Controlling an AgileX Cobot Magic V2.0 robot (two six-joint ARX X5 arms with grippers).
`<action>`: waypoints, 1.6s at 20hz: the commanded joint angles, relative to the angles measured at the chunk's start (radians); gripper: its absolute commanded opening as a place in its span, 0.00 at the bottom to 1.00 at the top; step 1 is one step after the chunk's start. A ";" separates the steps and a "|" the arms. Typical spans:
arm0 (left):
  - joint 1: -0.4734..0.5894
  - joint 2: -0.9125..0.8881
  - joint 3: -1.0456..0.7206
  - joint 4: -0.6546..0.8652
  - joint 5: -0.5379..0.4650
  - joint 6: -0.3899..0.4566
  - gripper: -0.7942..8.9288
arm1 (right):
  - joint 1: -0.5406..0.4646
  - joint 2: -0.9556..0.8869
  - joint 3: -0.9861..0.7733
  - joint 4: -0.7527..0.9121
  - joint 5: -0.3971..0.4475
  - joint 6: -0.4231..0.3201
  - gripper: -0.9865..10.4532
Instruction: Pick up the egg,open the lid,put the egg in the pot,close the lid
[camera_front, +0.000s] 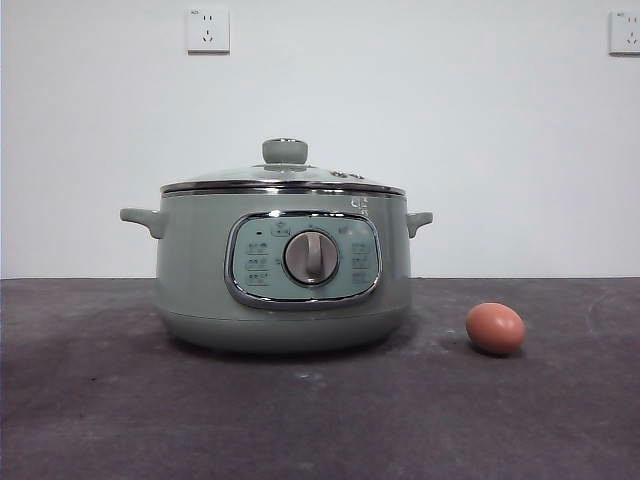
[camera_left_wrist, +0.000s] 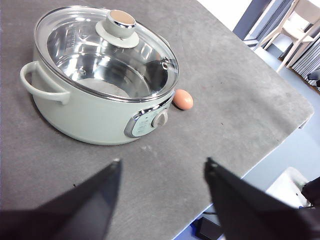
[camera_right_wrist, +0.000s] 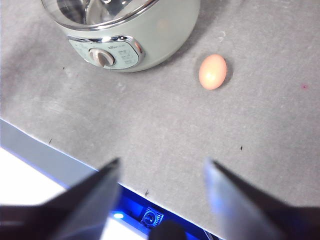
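The sage-green pot (camera_front: 285, 290) stands on the dark table with the glass lid (camera_front: 284, 180) shut on it. The reddish-brown egg (camera_front: 495, 328) lies on the table to the pot's right, apart from it. The left wrist view shows the pot (camera_left_wrist: 85, 112), its lid (camera_left_wrist: 107, 52) and the egg (camera_left_wrist: 183, 99) beside it. My left gripper (camera_left_wrist: 162, 167) is open and empty, above the table short of the pot. The right wrist view shows the pot (camera_right_wrist: 160, 35) and the egg (camera_right_wrist: 212, 71). My right gripper (camera_right_wrist: 162, 167) is open and empty, above the table's front edge.
The grey table (camera_front: 320, 420) has its front edge under my right gripper (camera_right_wrist: 60, 160). A white wall with two sockets (camera_front: 208, 30) stands behind. White chairs (camera_left_wrist: 300, 30) stand beyond the table's far corner in the left wrist view.
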 joint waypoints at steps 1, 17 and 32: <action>0.001 0.000 0.003 0.002 0.002 0.017 0.79 | 0.002 -0.001 0.003 0.005 0.000 0.008 0.63; 0.001 0.000 0.003 0.002 0.001 0.017 0.79 | 0.143 0.470 0.003 0.381 0.215 0.061 0.63; 0.001 0.000 0.003 0.002 0.000 0.018 0.79 | 0.207 0.848 0.003 0.635 0.298 0.087 0.60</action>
